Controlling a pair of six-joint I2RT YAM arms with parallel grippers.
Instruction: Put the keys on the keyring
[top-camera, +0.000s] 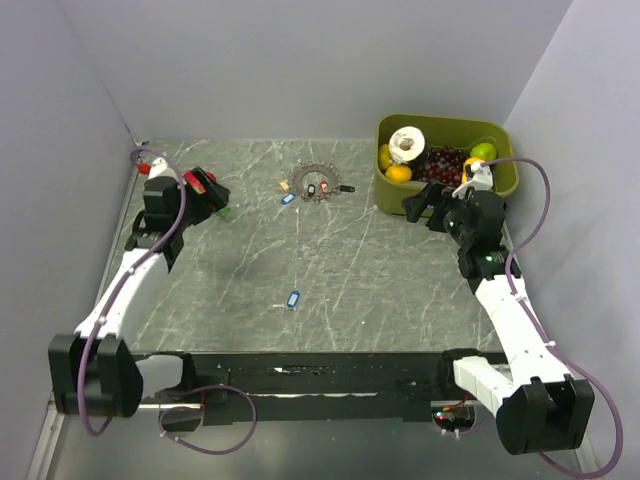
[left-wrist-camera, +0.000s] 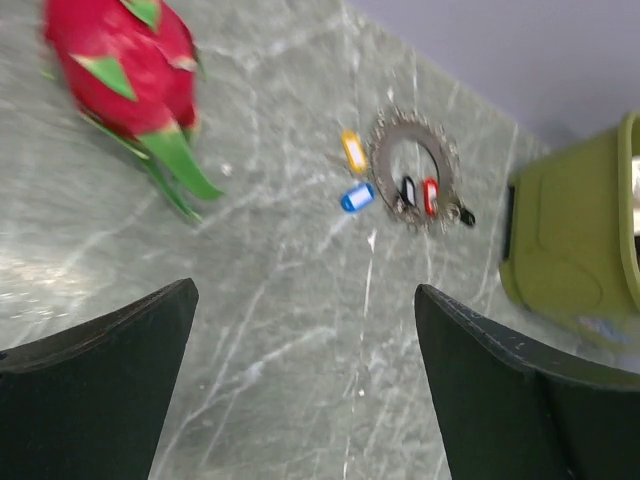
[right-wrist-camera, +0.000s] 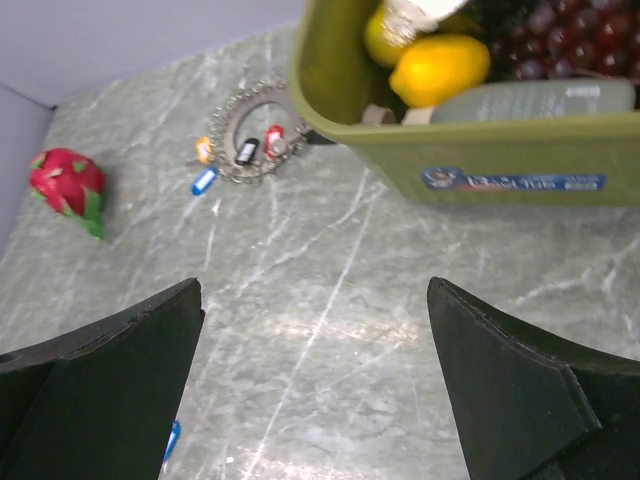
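Left pincer (left-wrist-camera: 305, 300): jaws stand wide apart with nothing between them. It hangs over the far-left part of the desk (top-camera: 390, 290). A dragon fruit (left-wrist-camera: 120, 65) lies on the desk just ahead of it and is not gripped.

Right pincer (right-wrist-camera: 315, 290): jaws wide apart and empty, above the desk just beside the near wall of the green bin (right-wrist-camera: 340, 80).

Keyring (top-camera: 315, 185): a toothed metal ring lying flat at far centre, between the two pincers and well apart from both.

First blue key (top-camera: 288, 198): on the desk just outside the ring's near-left edge, not threaded on. I cannot tell whether it touches the ring.

Second blue key (top-camera: 293, 298): alone at mid-desk, well apart from the ring and nearer the arm bases. In the right wrist view it is half hidden behind a finger.

Other items at the ring:
- A yellow tag (left-wrist-camera: 350, 150) lies just outside the ring, beside the first blue key.
- A black tag (left-wrist-camera: 408, 190) and a red tag (left-wrist-camera: 431, 195) lie side by side on the ring's near side.

The bin holds a yellow fruit (right-wrist-camera: 440, 65) and dark grapes (right-wrist-camera: 560, 30).
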